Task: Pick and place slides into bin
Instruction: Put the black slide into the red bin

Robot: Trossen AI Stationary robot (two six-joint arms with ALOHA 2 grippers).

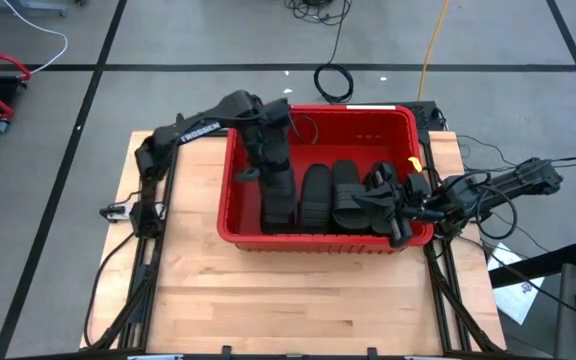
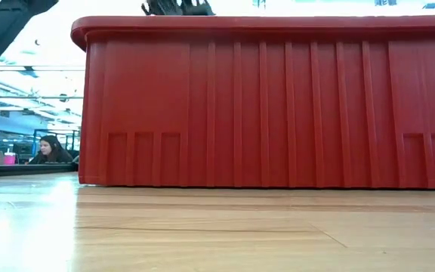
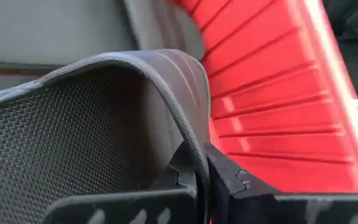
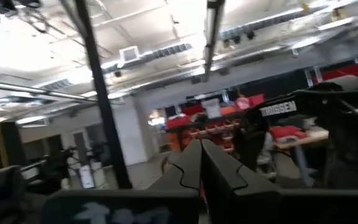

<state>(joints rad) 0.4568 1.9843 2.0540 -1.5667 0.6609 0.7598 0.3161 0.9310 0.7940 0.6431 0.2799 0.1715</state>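
Note:
The red bin (image 1: 230, 190) stands on the wooden table; the low view shows its near wall (image 2: 263, 113). Several black slides (image 1: 330, 196) stand side by side inside it. My left gripper (image 1: 270, 168) reaches down into the bin's left part and is shut on the leftmost slide (image 1: 278, 200), which fills the left wrist view (image 3: 86, 130). My right gripper (image 1: 386, 196) is over the bin's right end, above the rightmost slides, shut and empty (image 4: 201, 163). My left gripper pinches a thin, rimmed edge of the slide (image 3: 194, 146) between its two fingers, beside a curved ribbed band that looks like the strap. The fingers come from above, pointing down into the bin. The slide hangs from the gripper by the bin's left wall; its lower end is hidden.
The bin's left wall (image 3: 278, 112) is close beside the held slide. A yellow object (image 1: 415, 165) lies at the bin's right rim. Cables (image 1: 333, 80) lie on the floor beyond the table. A person (image 2: 50, 149) sits far behind the table. The near half of the table (image 1: 298, 300) is bare wood.

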